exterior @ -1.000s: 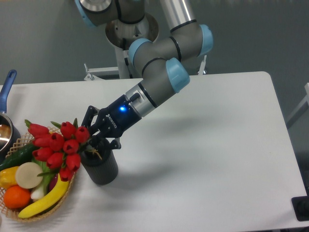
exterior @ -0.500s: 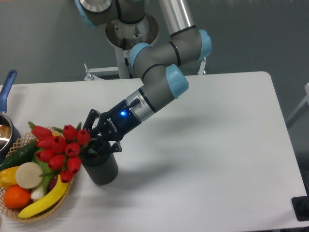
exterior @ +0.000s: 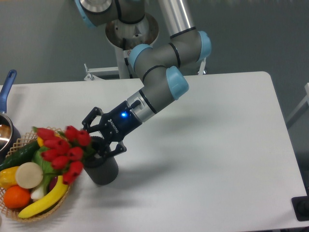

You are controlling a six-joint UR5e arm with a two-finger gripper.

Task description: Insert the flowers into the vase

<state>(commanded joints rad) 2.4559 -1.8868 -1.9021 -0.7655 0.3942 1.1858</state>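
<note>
Several flowers [exterior: 65, 151] lean out of vase [exterior: 102, 172], tool [exterior: 99, 139] open.

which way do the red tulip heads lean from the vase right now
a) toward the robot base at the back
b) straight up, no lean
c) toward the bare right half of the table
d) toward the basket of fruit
d: the flowers spill sideways from the mouth of the vase so that their red heads hang over the near edge of the basket, while the gripper sits just above the vase mouth.
</note>
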